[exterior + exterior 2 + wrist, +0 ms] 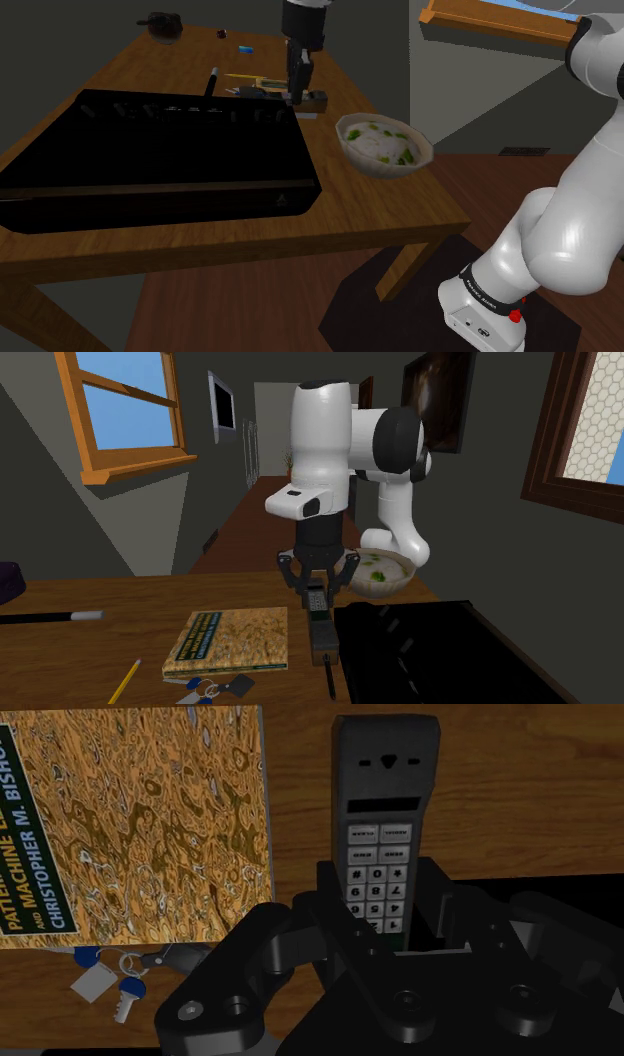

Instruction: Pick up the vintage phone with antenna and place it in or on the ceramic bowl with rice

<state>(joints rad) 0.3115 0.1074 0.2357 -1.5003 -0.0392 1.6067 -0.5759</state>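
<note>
The phone (pixel 385 814) is seen against the wooden desk (pixel 120 602), keypad up, just beside the book (pixel 130 814) and parallel to the book's short edge. Its antenna (pixel 330 677) points away from the arm. The gripper (pixel 320 592) is over the phone's keypad end, with one black finger close on either side. I cannot tell whether the fingers press on the phone or only flank it. A bunch of keys (pixel 110 984) with a blue tag lies at the book's corner. A large black box (pixel 150 150) sits near the book, on the phone's other side. The bowl (pixel 380 168), holding white rice with green bits, stands well apart from the book, past the gripper.
</note>
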